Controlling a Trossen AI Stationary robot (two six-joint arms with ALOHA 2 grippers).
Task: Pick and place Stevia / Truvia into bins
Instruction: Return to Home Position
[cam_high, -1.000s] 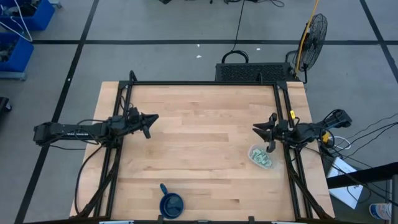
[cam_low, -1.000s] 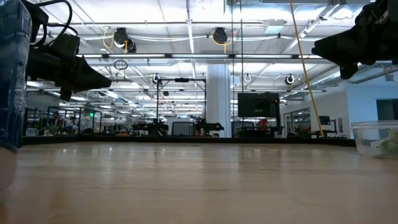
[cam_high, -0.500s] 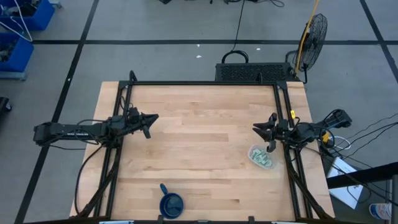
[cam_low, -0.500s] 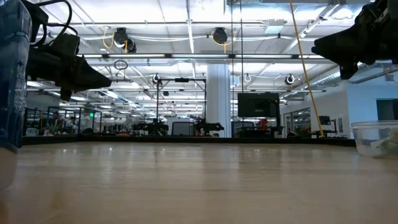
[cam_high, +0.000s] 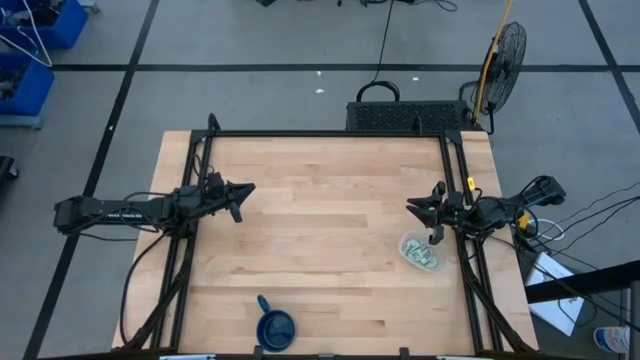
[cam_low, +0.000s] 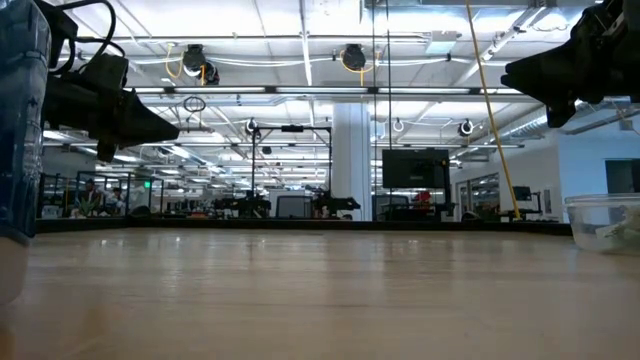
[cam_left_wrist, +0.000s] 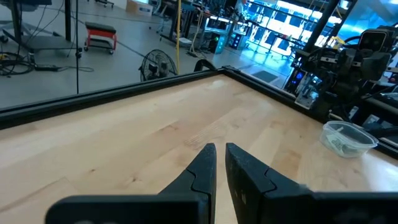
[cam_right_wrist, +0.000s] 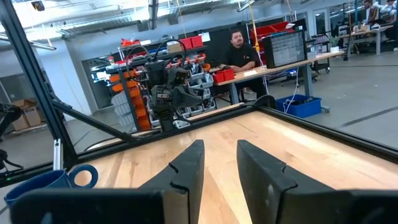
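Note:
The pale green and white sachets (cam_high: 424, 256) lie heaped inside the clear plastic tub (cam_high: 421, 251), which stands on the table near its right edge; the tub also shows in the left wrist view (cam_left_wrist: 348, 138) and the low view (cam_low: 600, 222). My right gripper (cam_high: 428, 208) hovers just beyond the tub's far side, above the table, its fingers a little apart (cam_right_wrist: 219, 149). My left gripper (cam_high: 243, 190) hangs over the table's left part, far from the tub, fingers nearly together (cam_left_wrist: 219, 152). I see no sachet outside the tub.
A dark blue mug (cam_high: 276, 326) stands at the table's near edge, left of centre. A black frame (cam_high: 330, 134) runs along the table's far and side edges. Bare wood lies between the two arms. A person (cam_right_wrist: 239, 50) sits at a desk beyond the table.

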